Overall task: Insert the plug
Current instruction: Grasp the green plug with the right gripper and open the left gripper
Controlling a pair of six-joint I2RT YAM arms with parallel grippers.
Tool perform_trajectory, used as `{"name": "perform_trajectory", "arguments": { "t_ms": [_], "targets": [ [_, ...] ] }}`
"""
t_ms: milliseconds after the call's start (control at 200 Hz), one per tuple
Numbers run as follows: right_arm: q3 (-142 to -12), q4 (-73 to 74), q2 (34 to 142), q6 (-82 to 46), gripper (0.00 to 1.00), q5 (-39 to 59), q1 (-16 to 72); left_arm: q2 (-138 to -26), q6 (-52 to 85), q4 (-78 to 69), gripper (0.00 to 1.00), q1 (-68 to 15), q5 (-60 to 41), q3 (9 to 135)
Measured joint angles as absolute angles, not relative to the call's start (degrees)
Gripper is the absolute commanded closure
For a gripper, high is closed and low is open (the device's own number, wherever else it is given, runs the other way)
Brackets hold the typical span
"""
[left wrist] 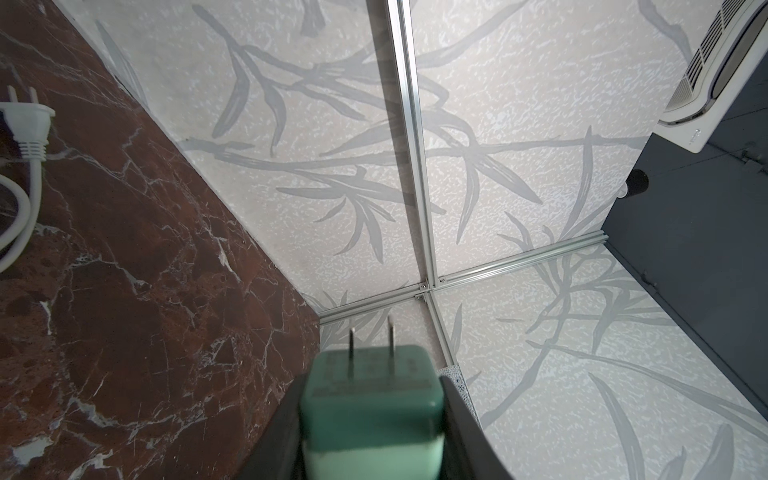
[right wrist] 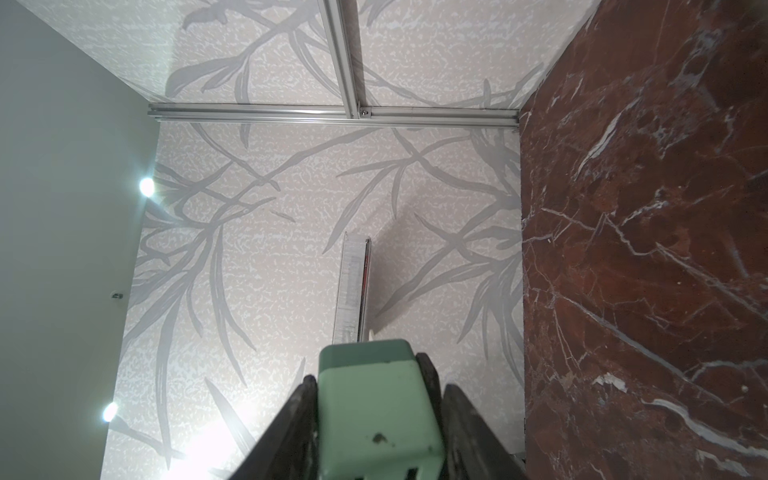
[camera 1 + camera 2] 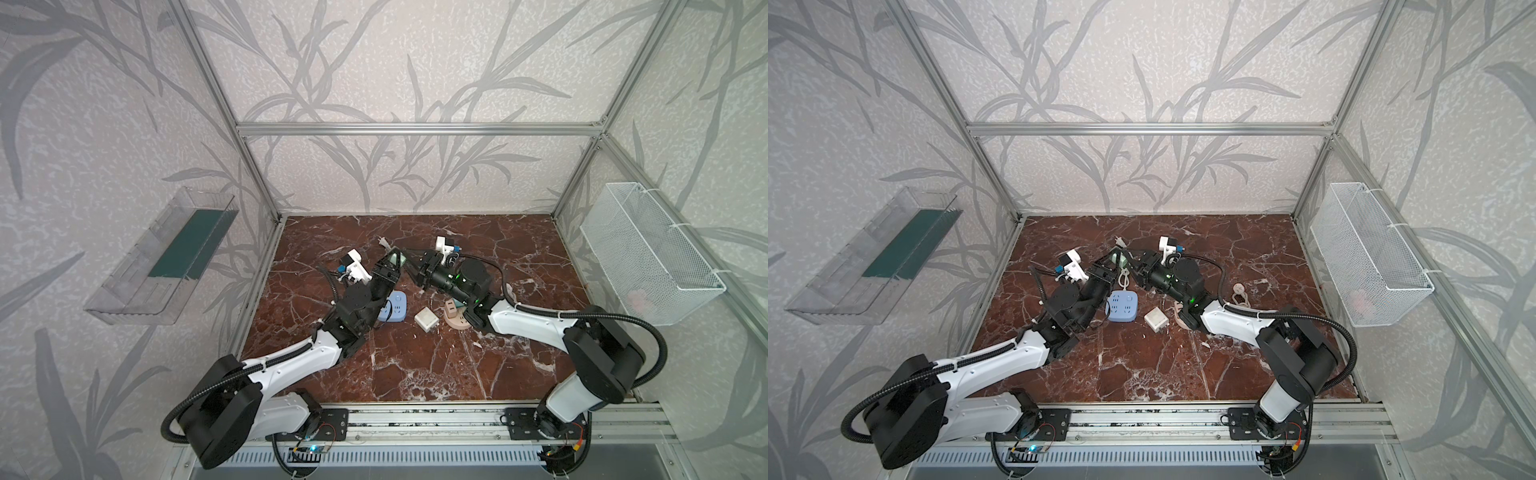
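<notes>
1. Both top views: shows the left end effector clamped on the green plug, held above the worktop near its middle, toward the back wall.
2. Same views: places the right end effector on the opposite side, tip to tip with the left one, fingers reaching around the same plug. Gives no clear answer on whether they press it or stand just off it.
3. Same views: finds a white plug with its cable lying just behind the two end effectors. Finds a blue strip flat on the worktop, partly under the left arm, and a white cube near the strip. In a top view, shows a beige socket partly under the right arm.
4. Left wrist: shows the plug gripped between dark fingers, both against its sides. Points its two prongs away from the camera, toward a corner of the enclosure. Keeps the white plug well apart, flat on the worktop.
5. Right wrist: shows a plain face of the plug, sitting between the fingers. Has one finger touching its side. Cannot tell contact on the other side, where dark parts crowd together.
</notes>
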State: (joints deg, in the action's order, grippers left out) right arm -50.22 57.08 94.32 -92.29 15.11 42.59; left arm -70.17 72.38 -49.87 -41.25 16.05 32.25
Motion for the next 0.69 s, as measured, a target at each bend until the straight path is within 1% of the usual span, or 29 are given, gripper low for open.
{"name": "perform_trajectory", "arguments": {
  "t_ms": [195,320,495,625,695],
  "targets": [
    [-51.2,59.3,95.6,-94.8,0.53,14.7,43.5,-70.2,71.7,-52.4,1.0,-41.3,17.6,31.7],
    [-51.4,60.2,95.6,-95.4,0.51,14.3,43.8,-70.4,71.5,-54.1,1.0,-41.5,18.1,31.6],
    [-51.4,60.2,95.6,-96.0,0.51,14.1,44.0,-71.1,71.1,-55.8,1.0,-41.5,18.4,31.4],
    [-51.4,60.2,95.6,-96.2,0.53,14.0,44.0,-71.6,70.4,-56.5,1.0,-41.6,18.6,31.4],
    [-51.4,60.2,95.6,-96.2,0.58,13.9,44.0,-71.8,70.1,-56.9,1.0,-41.6,18.8,31.4]
  ]
}}
